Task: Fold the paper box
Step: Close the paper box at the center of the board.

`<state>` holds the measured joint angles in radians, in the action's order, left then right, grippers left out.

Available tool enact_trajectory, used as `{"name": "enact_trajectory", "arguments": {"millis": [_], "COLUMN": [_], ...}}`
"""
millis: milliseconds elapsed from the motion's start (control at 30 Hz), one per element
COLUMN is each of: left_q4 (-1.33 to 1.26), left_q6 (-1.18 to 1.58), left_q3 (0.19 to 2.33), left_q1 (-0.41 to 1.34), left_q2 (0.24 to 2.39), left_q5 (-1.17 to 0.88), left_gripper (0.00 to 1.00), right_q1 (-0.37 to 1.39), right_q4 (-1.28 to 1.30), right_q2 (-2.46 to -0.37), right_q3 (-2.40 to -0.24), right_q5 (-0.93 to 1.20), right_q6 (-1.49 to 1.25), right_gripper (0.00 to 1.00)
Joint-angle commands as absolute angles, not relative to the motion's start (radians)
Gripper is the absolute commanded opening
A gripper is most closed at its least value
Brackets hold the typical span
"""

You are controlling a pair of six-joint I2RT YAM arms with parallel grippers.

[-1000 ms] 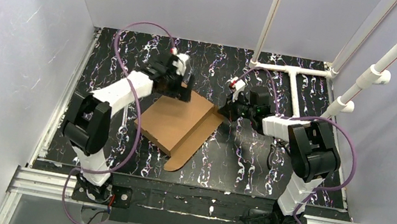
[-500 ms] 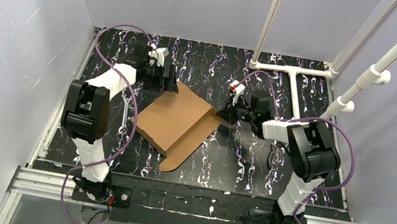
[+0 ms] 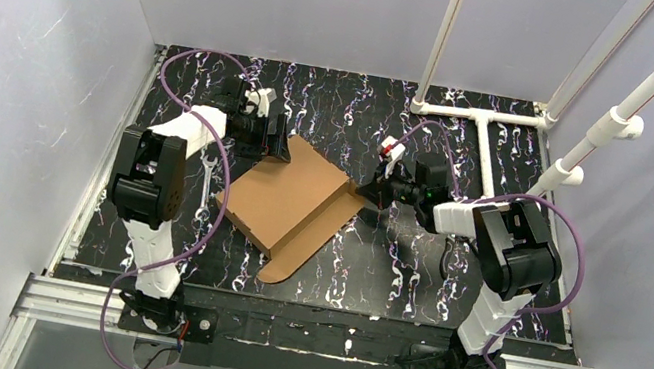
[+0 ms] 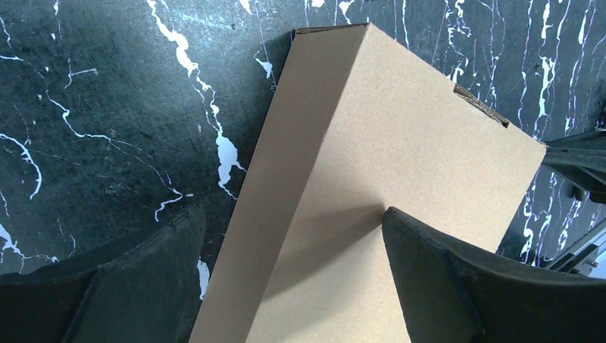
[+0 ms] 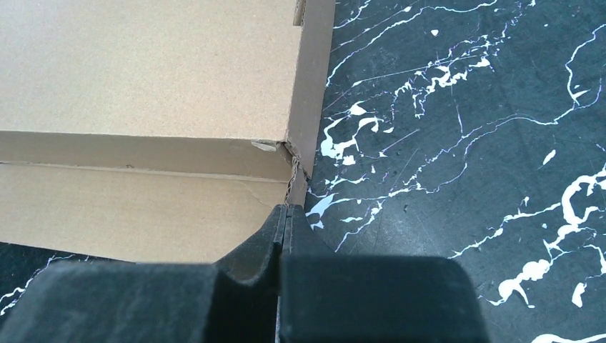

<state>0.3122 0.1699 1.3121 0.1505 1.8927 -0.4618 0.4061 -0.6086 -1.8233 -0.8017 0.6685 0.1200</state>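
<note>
The paper box (image 3: 285, 199) is a flat brown cardboard shape in the middle of the table, with a rounded flap (image 3: 291, 251) lying open toward the near side. My left gripper (image 3: 272, 140) is open at the box's far left corner. In the left wrist view its fingers (image 4: 443, 271) straddle the box's edge (image 4: 286, 186), and the right fingertip touches the top panel. My right gripper (image 3: 369, 192) is at the box's right corner. In the right wrist view its fingers (image 5: 275, 236) are pressed together on the end of the box's side wall (image 5: 296, 175).
White pipe frames (image 3: 483, 141) stand on the table at the back right, behind the right arm. Grey walls close in the left, back and right sides. The black marbled tabletop (image 3: 390, 267) shows all around the box.
My left arm moved slightly left and down, so its gripper is now lower at the box's far left corner. The box shifted slightly to the left. The right gripper stayed at its corner.
</note>
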Motion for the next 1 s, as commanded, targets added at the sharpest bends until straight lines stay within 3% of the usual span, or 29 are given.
{"name": "enact_trajectory", "arguments": {"millis": [0,467,967], "left_q4": [0.334,0.341,0.401], "left_q6": [0.173,0.19,0.069], "left_q3": [1.336,1.325,1.346], "left_q1": [0.145,0.146,0.146], "left_q2": [1.896,1.914,1.923], "left_q5": [-0.476,-0.494,-0.559], "left_gripper": [0.91,0.83,0.81], "right_q1": [0.408,0.444,0.437], "right_q4": [-0.646,-0.552,-0.318], "right_q2": [-1.82,-1.804,-1.799], "right_q3": [-0.79,-0.817,-0.959], "right_q5": [0.708,0.731,0.634], "right_q6": [0.138,0.221,0.247], "right_gripper": [0.01,0.01,0.01]}}
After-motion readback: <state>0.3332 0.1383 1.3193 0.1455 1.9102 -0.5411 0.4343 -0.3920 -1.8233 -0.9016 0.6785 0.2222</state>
